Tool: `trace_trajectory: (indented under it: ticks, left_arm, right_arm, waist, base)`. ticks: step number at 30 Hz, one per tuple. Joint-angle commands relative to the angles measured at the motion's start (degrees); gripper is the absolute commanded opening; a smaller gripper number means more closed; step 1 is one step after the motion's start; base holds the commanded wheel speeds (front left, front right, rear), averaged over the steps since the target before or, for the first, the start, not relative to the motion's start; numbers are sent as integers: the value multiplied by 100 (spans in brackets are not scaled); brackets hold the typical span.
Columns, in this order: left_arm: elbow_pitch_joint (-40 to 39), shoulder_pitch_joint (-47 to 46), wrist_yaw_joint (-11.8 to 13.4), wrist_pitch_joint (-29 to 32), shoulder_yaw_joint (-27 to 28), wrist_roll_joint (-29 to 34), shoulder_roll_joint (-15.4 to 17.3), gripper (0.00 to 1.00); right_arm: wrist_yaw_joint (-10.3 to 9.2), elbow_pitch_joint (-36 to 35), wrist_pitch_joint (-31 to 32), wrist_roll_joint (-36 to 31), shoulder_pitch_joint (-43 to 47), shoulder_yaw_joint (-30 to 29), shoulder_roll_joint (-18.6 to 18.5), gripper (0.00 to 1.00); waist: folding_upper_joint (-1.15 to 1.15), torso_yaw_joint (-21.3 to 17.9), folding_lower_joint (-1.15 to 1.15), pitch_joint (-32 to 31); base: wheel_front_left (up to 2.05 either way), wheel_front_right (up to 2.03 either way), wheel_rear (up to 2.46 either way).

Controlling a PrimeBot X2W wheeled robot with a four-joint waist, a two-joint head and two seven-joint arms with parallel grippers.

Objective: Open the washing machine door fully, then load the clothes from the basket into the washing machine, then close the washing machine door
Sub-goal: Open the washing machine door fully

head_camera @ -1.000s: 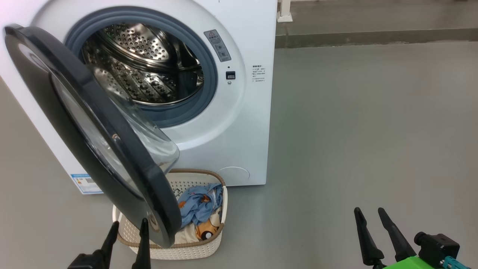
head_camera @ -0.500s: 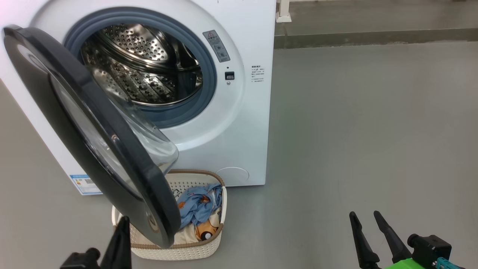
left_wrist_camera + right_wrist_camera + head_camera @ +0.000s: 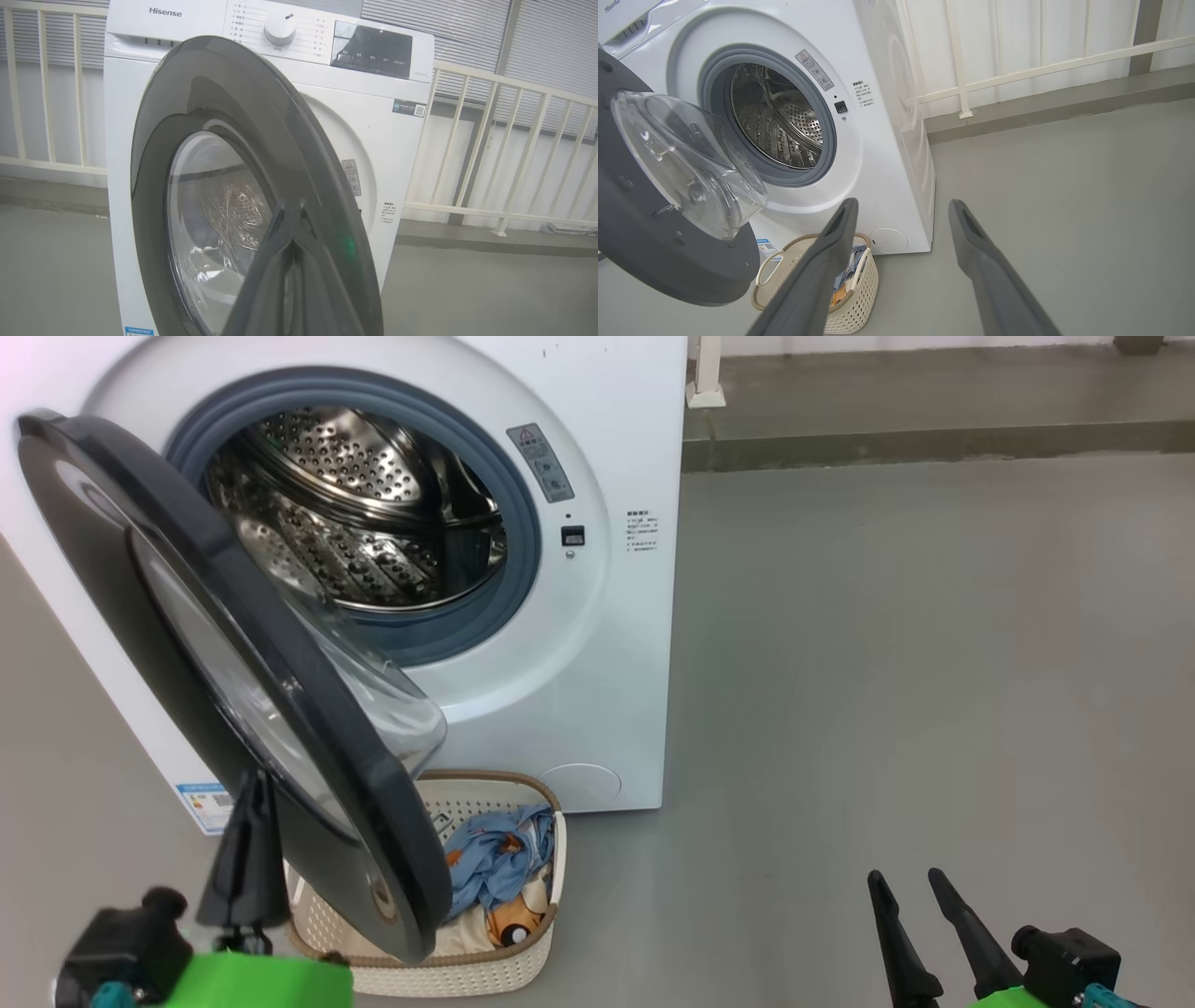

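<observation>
The washing machine [image 3: 607, 644] has its glossy black door [image 3: 233, 644] swung partly out, glass bowl facing the steel drum [image 3: 355, 523]. Under the door's free edge stands the cream basket [image 3: 467, 980], holding the light blue garment [image 3: 495, 859] and the cream one with the orange figure [image 3: 509, 919]. My left gripper [image 3: 252, 779] is shut and seen edge-on at the door's outer face. In the left wrist view the left gripper [image 3: 290, 207] points at the door [image 3: 154, 140]; contact is unclear. My right gripper [image 3: 904, 875] is open over bare floor, and the right gripper [image 3: 901, 203] holds nothing.
Grey floor stretches to the right of the machine. A raised curb [image 3: 934, 434] with a white railing post [image 3: 705, 383] runs behind. A blue label [image 3: 210, 798] sits low on the machine's front. The basket [image 3: 859, 284] stands against the machine's base.
My left gripper has moved left and up, from in front of the basket to the door's outer side, turning edge-on and closing. The right gripper has barely moved. The view shifted a little.
</observation>
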Motion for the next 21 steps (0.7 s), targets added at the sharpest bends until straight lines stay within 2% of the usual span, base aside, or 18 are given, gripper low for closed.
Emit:
trace_trajectory:
  ticks: [1,8,21]
  left_arm:
    - [-223,-325,23,-37,194,38,61,0]
    - [-397,-614,182,-37,-9,-297,61,0]
    - [57,-971,349,-37,-1174,-382,61,0]
  right_arm:
    - [10,-110,-52,-33,-252,171,-20,100]
    - [10,-55,-76,-17,-274,205,-20,100]
    - [10,21,-127,25,-312,267,-20,100]
  waist:
    - [0,-11,0,-19]
    - [0,-63,0,-68]
    - [0,-187,0,-82]
  base:
    - [0,0,0]
    - [0,0,0]
    - [0,0,0]
